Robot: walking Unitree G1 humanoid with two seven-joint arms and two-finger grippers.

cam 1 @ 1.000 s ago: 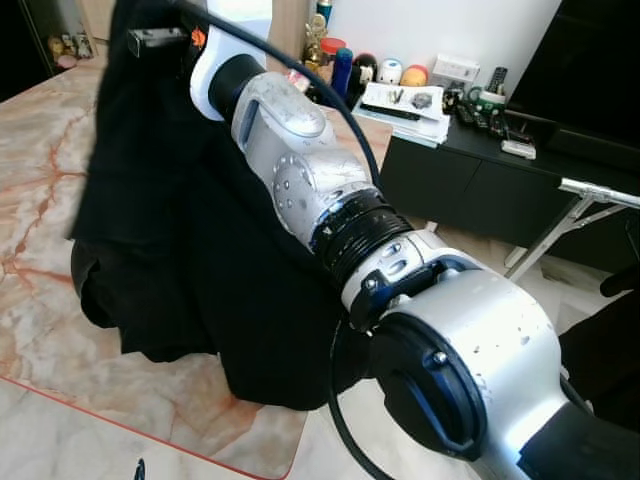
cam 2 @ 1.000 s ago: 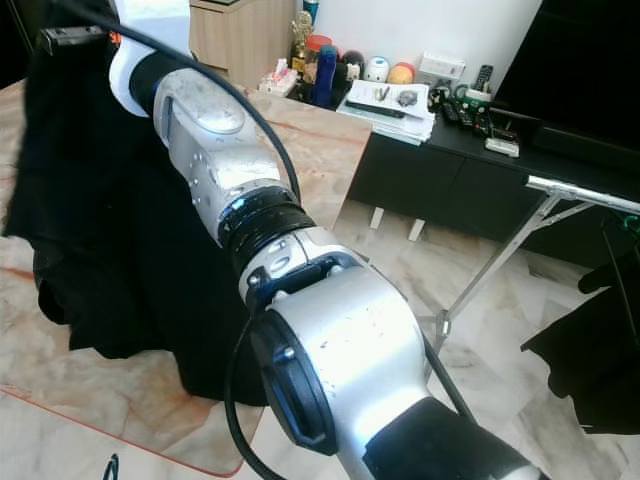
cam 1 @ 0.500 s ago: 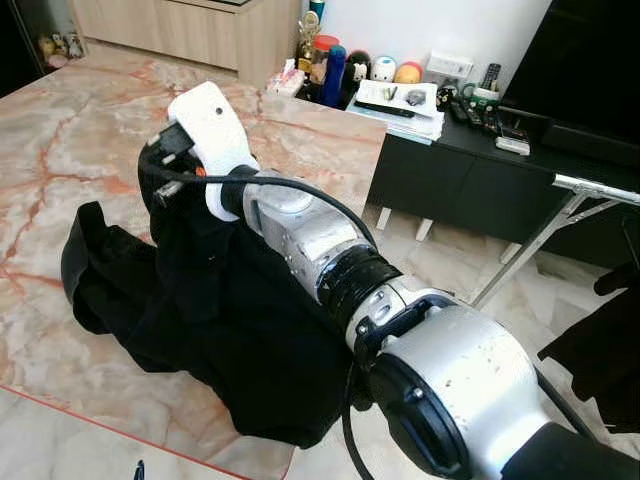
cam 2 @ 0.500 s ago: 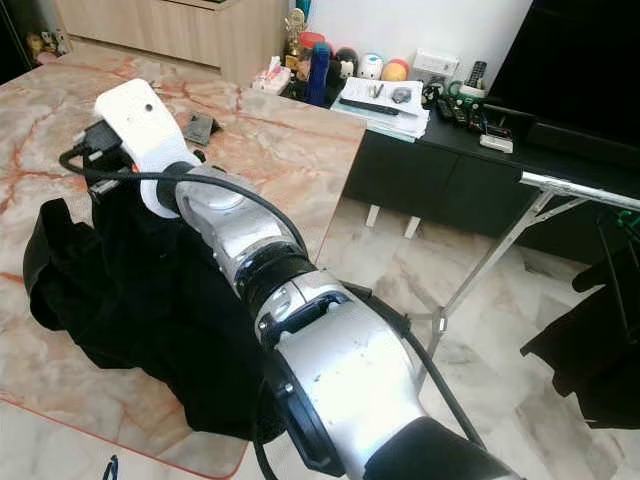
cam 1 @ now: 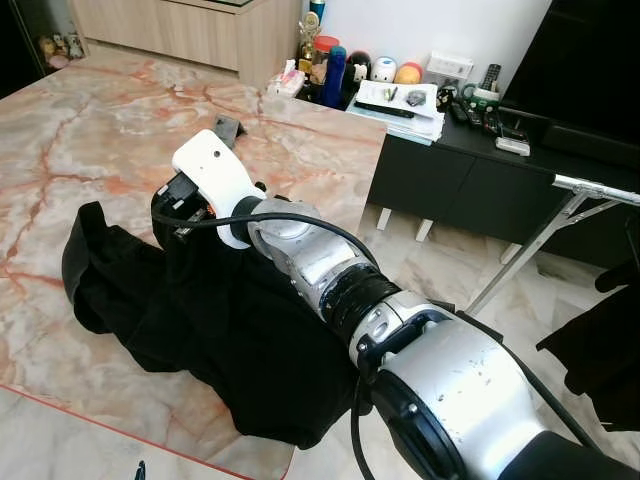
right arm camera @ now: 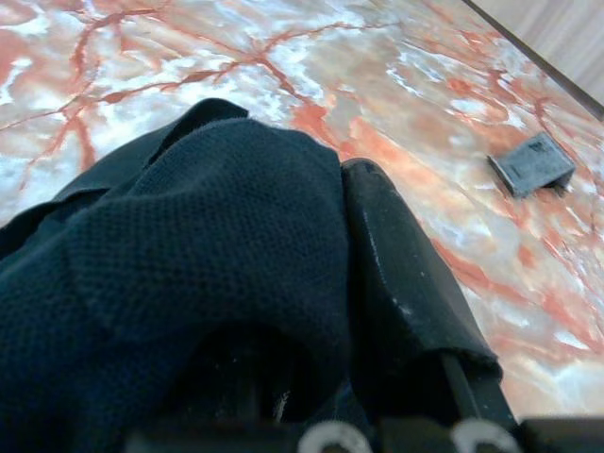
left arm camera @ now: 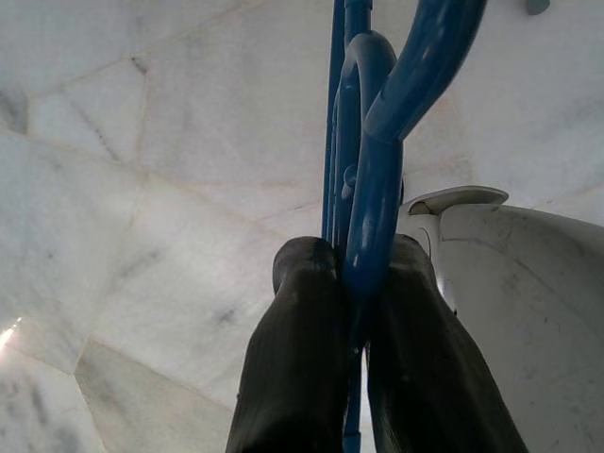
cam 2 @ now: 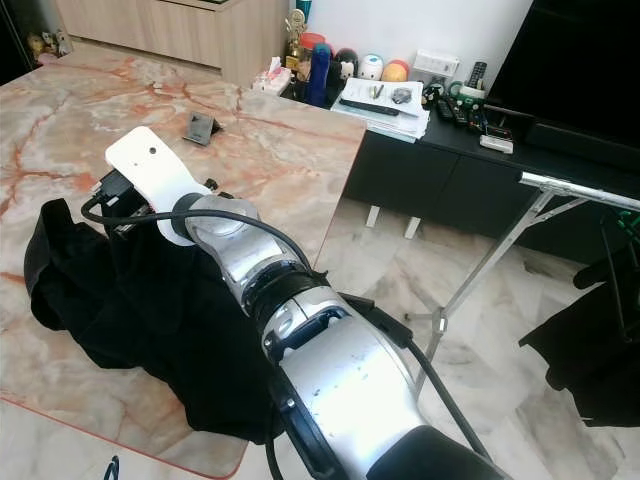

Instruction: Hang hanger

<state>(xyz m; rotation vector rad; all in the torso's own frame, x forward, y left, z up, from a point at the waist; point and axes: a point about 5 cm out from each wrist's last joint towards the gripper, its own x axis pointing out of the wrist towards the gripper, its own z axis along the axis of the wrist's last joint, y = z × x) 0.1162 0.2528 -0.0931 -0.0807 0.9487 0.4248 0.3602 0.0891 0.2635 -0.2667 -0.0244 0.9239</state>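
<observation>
Clamped on a blue plastic hanger (left arm camera: 363, 203), the left gripper (left arm camera: 354, 274) hung low over the pale marble floor (left arm camera: 160, 170), its two black fingers (left arm camera: 293, 368) pressed against either side of the hanger's stem, with the hook curving away above them and a white rounded part of the robot just beside it. Over at the table, the right arm (cam 1: 320, 270) reached out across the red-veined marble table (cam 1: 90, 130), and its white wrist housing (cam 1: 215, 180) sat over a heap of black clothing (cam 1: 200, 320) that lay crumpled near the table's near edge, one fold draping over that edge. From the right wrist camera, the right gripper (right arm camera: 311, 283) was buried in the dark knit cloth: one black finger (right arm camera: 401, 283) lay bare alongside a bunched fold of the garment, while the cloth covered the other, so the fabric appeared pinched between them. A small dark grey flat object (cam 1: 229, 127) lay on the tabletop beyond the clothing, well apart from it. Past the table stood a black low cabinet (cam 1: 470, 180) carrying papers, remote controls and small round ornaments, and to the right a grey metal drying rack (cam 1: 590, 195) stood on the floor with another black garment (cam 1: 600, 340) hanging from it.
</observation>
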